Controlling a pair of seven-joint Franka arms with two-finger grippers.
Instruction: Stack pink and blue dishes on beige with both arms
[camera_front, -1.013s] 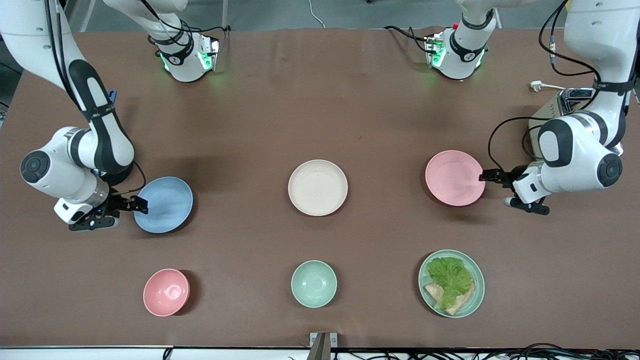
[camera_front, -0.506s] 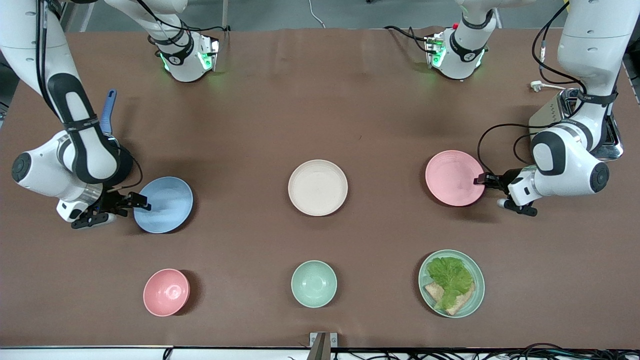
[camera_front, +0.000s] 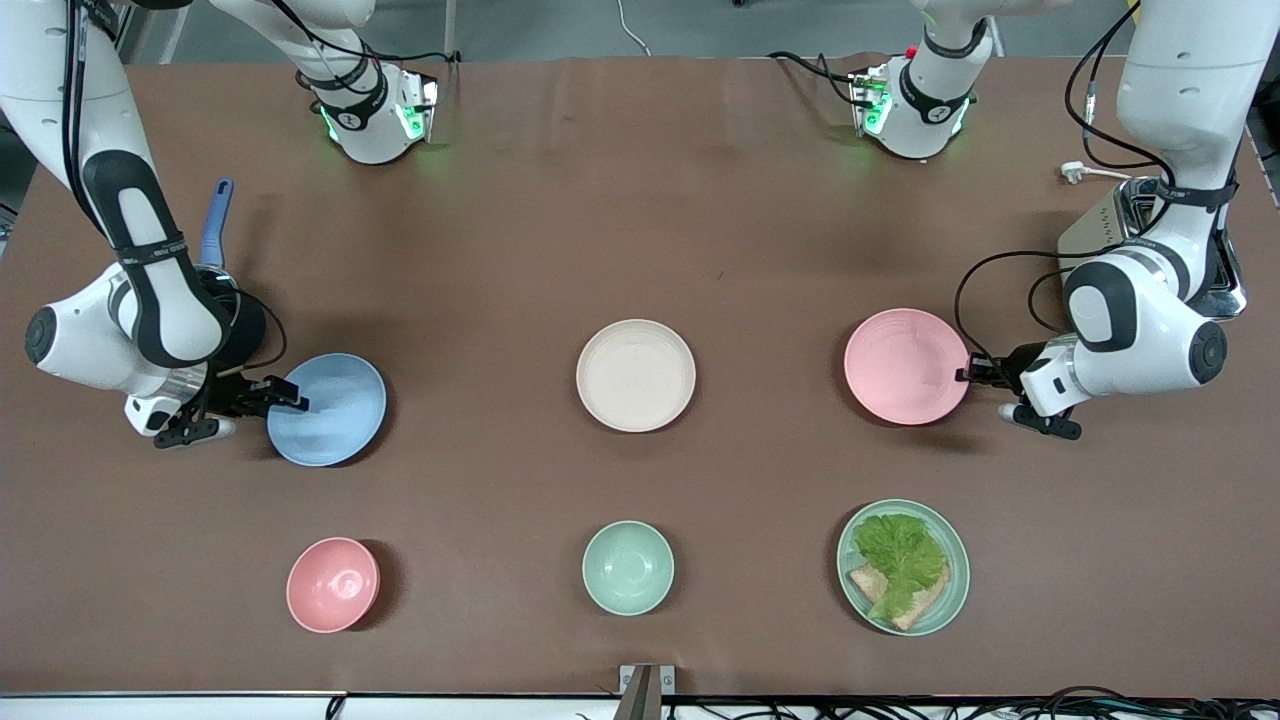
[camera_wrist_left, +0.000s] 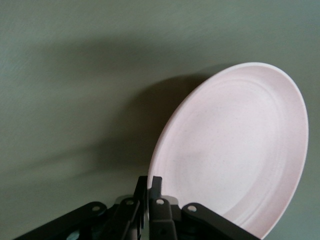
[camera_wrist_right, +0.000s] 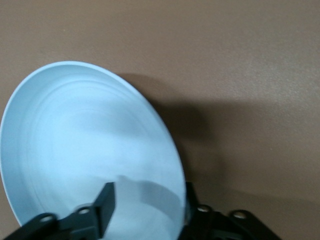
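Near edge of tabletop first: pink bowl (camera_front: 333, 584) sitting toward right arm's end, empty; small green bowl (camera_front: 627, 567) at mid edge, empty; green plate (camera_front: 903, 567) toward left arm's end, carrying lettuce (camera_front: 899, 552) lying over a bread slice (camera_front: 900, 598). Mid tabletop row: blue plate (camera_front: 328, 408) toward right arm's end, beige plate (camera_front: 636, 375) at centre, pink plate (camera_front: 906, 366) toward left arm's end, all three empty and well apart. Step in hand, imo: left arm gripping its plate at the outer rim, right arm still closing on its plate. Right gripper (camera_front: 268, 396) is closing on the blue plate's rim; right wrist view is showing one finger (camera_wrist_right: 103, 207) on the inside of the dish and the other under the rim. Left gripper (camera_front: 972, 369) is pinching the pink plate's rim, fingers pressed together on the edge (camera_wrist_left: 149, 192); plate looking tipped and casting a shadow, so prob. partly off the tabletop. Neither dish is on beige yet. Next move calls for raising one plate clear, carrying it over the beige plate, levelling, releasing, then the 2nd on top; arms should be going one at a time to avoid meeting at centre. Farther back: blue handle (camera_front: 215, 224) by the right arm, toaster (camera_front: 1140, 215) at left arm's end, arm bases along far edge.
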